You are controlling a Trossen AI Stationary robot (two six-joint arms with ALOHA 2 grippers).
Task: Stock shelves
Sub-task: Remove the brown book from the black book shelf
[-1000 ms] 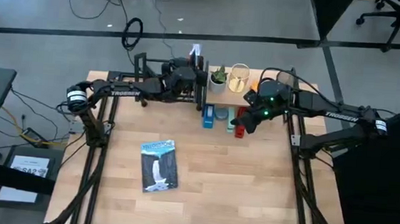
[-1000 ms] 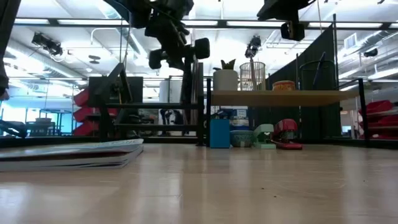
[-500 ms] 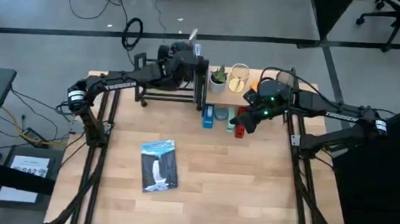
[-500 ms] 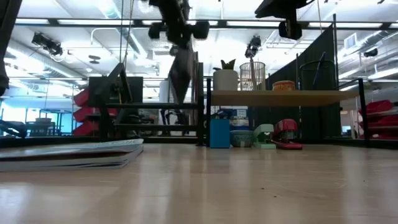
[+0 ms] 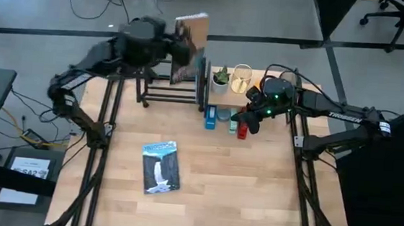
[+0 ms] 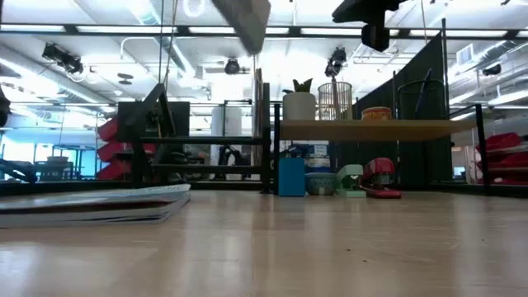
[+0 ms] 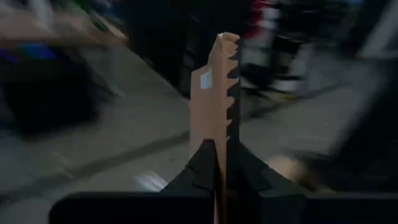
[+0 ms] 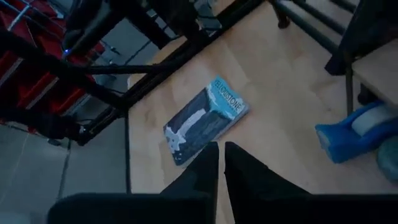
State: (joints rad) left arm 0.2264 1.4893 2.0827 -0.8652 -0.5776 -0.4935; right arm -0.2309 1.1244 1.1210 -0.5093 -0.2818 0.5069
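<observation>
We see the left gripper [image 7: 221,171] raised above the back of the table, fingers pinched on a thin brown book [image 5: 190,48] held upright over the black rack [image 5: 171,89]. The rack stands at the rear left; the wooden plank shelf [image 6: 371,128] sits just to its right, carrying a potted plant [image 5: 221,78] and a wire cup [image 5: 241,78]. The right gripper [image 8: 221,168] hovers near the shelf's front, fingers pressed together, empty. A blue book [image 5: 161,167] lies flat mid-table
</observation>
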